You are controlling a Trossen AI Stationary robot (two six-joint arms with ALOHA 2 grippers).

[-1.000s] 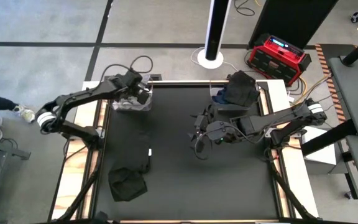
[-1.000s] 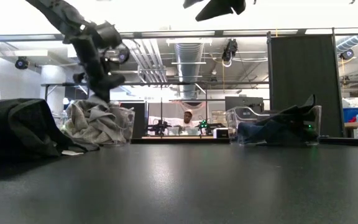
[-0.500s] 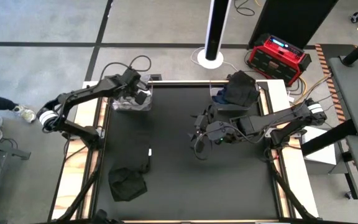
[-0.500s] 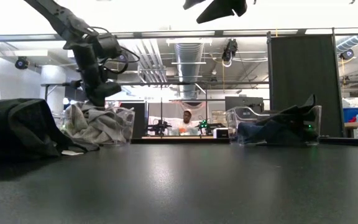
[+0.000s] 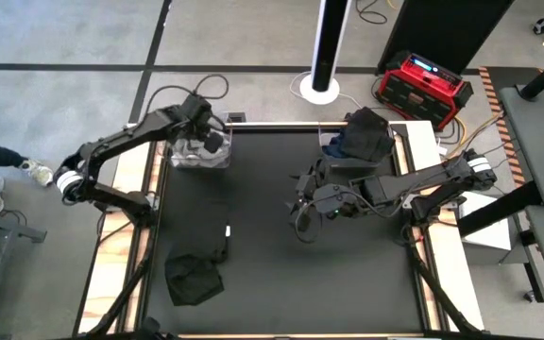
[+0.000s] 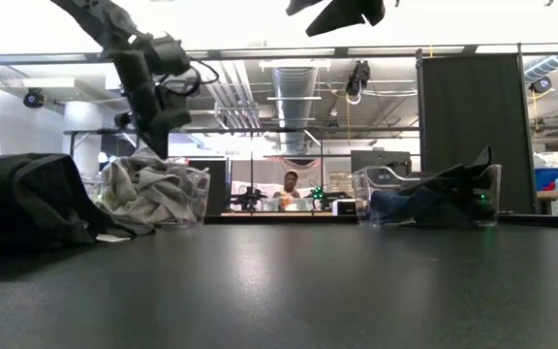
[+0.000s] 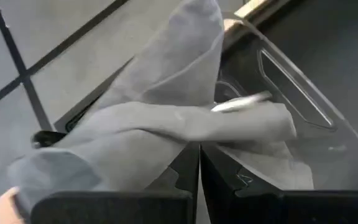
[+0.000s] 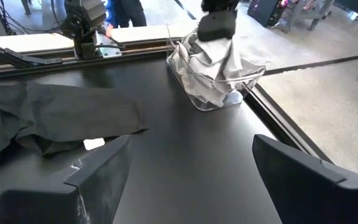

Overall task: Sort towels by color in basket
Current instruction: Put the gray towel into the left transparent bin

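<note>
Grey towel [image 7: 166, 118] in left pincer [image 7: 199, 163]

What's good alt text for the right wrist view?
The left gripper hangs shut over a clear basket heaped with light grey towels at the table's far edge. Black towels lie on the dark table; the right gripper's open fingers frame the foreground.

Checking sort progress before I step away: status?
Left gripper shut on light grey towel, over the clear bin. Right gripper open, idle mid-table. Black towels loose on the mat. Nothing in the way.
</note>
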